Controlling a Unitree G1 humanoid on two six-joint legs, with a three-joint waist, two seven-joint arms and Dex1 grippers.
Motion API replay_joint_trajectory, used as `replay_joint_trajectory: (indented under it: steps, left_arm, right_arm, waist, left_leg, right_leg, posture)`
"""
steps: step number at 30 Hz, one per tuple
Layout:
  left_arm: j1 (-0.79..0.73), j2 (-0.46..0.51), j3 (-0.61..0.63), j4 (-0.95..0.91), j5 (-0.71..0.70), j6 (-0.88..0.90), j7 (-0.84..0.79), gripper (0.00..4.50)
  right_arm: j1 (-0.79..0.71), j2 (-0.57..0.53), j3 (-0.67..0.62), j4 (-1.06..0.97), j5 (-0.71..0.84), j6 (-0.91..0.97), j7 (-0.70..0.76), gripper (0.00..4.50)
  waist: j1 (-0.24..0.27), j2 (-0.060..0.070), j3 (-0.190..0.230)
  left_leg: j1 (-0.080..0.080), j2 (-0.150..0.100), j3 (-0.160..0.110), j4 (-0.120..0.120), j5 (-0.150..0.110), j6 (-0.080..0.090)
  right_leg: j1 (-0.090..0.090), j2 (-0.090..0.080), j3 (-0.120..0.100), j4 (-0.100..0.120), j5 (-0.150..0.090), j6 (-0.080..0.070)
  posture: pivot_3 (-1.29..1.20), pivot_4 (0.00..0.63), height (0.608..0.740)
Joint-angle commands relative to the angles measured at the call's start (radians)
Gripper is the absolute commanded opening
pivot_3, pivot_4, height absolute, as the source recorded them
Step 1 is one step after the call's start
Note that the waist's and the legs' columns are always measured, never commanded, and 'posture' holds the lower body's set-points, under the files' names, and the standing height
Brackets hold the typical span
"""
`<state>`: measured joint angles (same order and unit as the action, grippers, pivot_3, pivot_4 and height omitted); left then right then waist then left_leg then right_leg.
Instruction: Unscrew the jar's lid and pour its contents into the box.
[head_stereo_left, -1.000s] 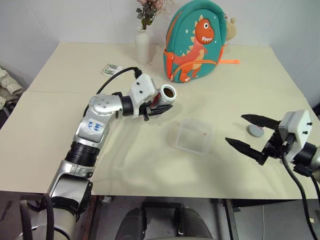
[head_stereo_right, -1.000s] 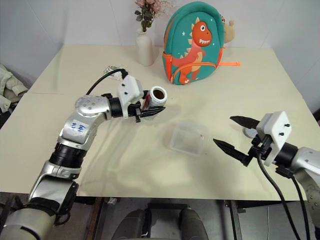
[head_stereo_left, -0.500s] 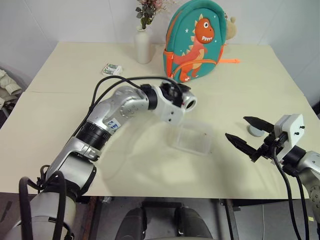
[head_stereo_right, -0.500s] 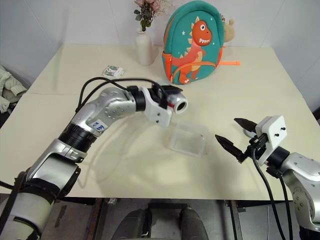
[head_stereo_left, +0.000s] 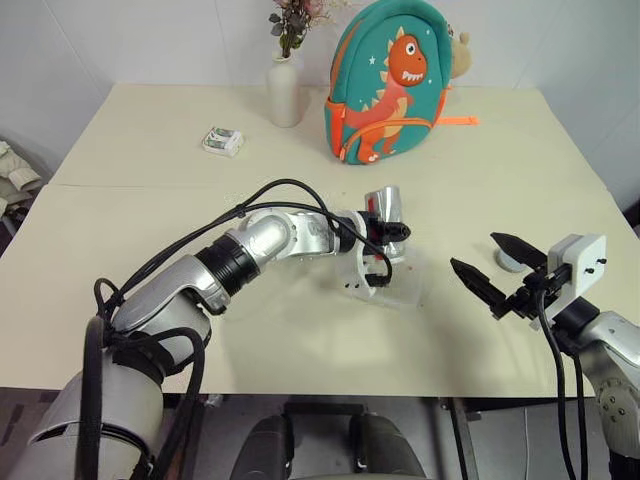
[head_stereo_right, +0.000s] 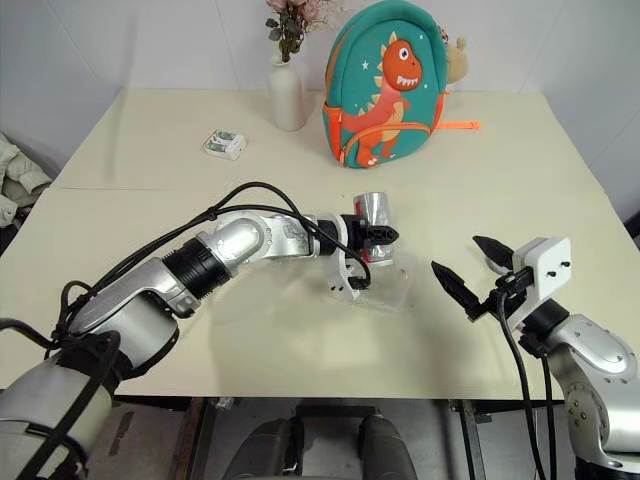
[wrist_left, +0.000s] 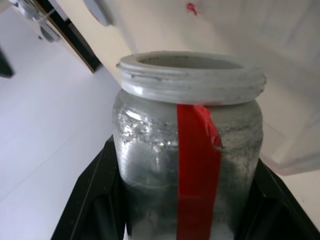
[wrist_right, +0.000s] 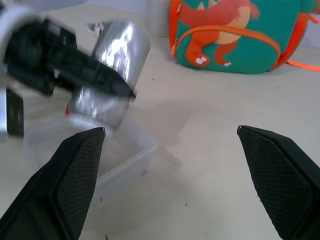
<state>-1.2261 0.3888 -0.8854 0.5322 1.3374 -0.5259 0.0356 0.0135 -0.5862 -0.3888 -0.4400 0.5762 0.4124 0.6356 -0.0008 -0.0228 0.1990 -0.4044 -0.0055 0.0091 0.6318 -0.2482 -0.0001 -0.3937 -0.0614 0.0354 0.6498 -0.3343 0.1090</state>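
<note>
Jar (head_stereo_left: 384, 212) and box (head_stereo_left: 400, 290) made the pairing that mattered: the left pincer (head_stereo_left: 392, 232) held the jar clamped between its black fingers (wrist_left: 90, 200), directly over the clear box on the worktop (head_stereo_left: 150, 140). The jar was upended, its base uppermost and tilted a little away from the robot, its open threaded mouth aimed down into the box. Its long axis therefore ran steeply, nearly upright, with the mouth as the low end. In the left wrist view the rim was bare, no lid on it, and the red strip of the label ran down the silvery wall; I could not make out any beans inside the jar from that angle. A few small dark specks lay on the box floor near its far edge, too small to be sure they were the contents.

The right pincer (head_stereo_left: 486, 274) stood wide and empty, well apart to the right of the box, its tips pointing back toward the jar. The grey lid (head_stereo_left: 511, 262) lay flat on the worktop just behind it, partly hidden by the far finger.

By my reading, the pour was under way or nearly spent, and it was the left arm's work alone: the mouth needed to remain inside the box outline until nothing more could fall.
</note>
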Motion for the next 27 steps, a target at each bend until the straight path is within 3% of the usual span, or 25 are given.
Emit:
replay_joint_trajectory:
  steps: [1, 10, 13, 17, 19, 21, 27]
  left_arm:
    - [-0.034, -0.040, 0.012, 0.066, 0.011, 0.061, 0.024, 2.08]
    - [-0.082, -0.074, 0.149, 0.067, -0.200, 0.019, -0.039, 2.08]
    - [-0.078, -0.079, 0.271, 0.099, -0.408, -0.017, -0.124, 2.08]
    - [-0.034, -0.106, 0.430, 0.144, -0.693, 0.082, -0.360, 2.08]
    - [0.026, -0.152, 0.620, 0.078, -1.025, 0.293, -0.567, 2.08]
    - [0.068, -0.176, 0.748, 0.013, -1.224, 0.509, -0.692, 2.08]
    - [0.178, -0.160, 0.976, -0.128, -1.426, 0.974, -0.607, 2.08]
  right_arm:
    - [0.003, 0.016, -0.010, -0.044, 0.015, -0.021, -0.020, 4.47]
    - [0.033, 0.010, -0.035, -0.053, 0.040, -0.013, -0.014, 4.47]
    - [0.018, -0.004, -0.031, -0.041, 0.045, -0.008, -0.005, 4.47]
    - [0.015, -0.012, -0.029, -0.035, 0.048, -0.006, 0.003, 4.47]
    - [0.001, -0.021, -0.019, -0.027, 0.047, -0.002, 0.012, 4.47]
    - [-0.017, -0.026, -0.012, -0.022, 0.047, 0.003, 0.014, 4.47]
    - [-0.072, -0.062, 0.023, -0.040, 0.054, 0.035, 0.030, 4.47]
  waist:
    - [0.002, 0.000, 0.000]
    - [0.000, 0.000, 0.000]
    - [-0.001, 0.000, 0.000]
    - [-0.001, 0.000, 0.000]
    - [-0.002, 0.001, -0.001]
    - [-0.005, 0.001, -0.001]
    - [-0.006, 0.001, -0.001]
  left_leg:
    - [0.000, 0.000, 0.000, 0.001, 0.000, 0.000]
    - [-0.001, -0.001, 0.000, 0.004, 0.001, 0.001]
    - [-0.001, 0.000, 0.000, 0.003, 0.001, 0.001]
    - [-0.001, 0.000, 0.000, 0.004, 0.001, 0.001]
    - [0.000, 0.000, 0.001, 0.005, 0.001, 0.001]
    - [0.000, 0.000, 0.001, 0.006, 0.001, 0.001]
    - [0.000, 0.001, -0.001, 0.014, 0.001, 0.001]
  right_leg:
    - [0.000, 0.000, 0.000, 0.001, 0.000, 0.000]
    - [0.000, -0.001, 0.000, 0.003, 0.001, 0.002]
    - [0.000, -0.001, 0.000, 0.003, 0.001, 0.002]
    - [0.000, -0.001, 0.000, 0.004, 0.001, 0.002]
    - [0.000, 0.000, 0.000, 0.004, 0.001, 0.002]
    - [0.000, 0.000, 0.000, 0.006, 0.001, 0.001]
    - [0.000, 0.000, -0.001, 0.011, 0.001, 0.001]
  posture:
    - [0.00, 0.150, 0.740]
    - [0.00, 0.150, 0.740]
    - [0.00, 0.150, 0.740]
    - [0.00, 0.150, 0.740]
    - [0.00, 0.150, 0.740]
    - [0.00, 0.150, 0.740]
    - [0.00, 0.150, 0.740]
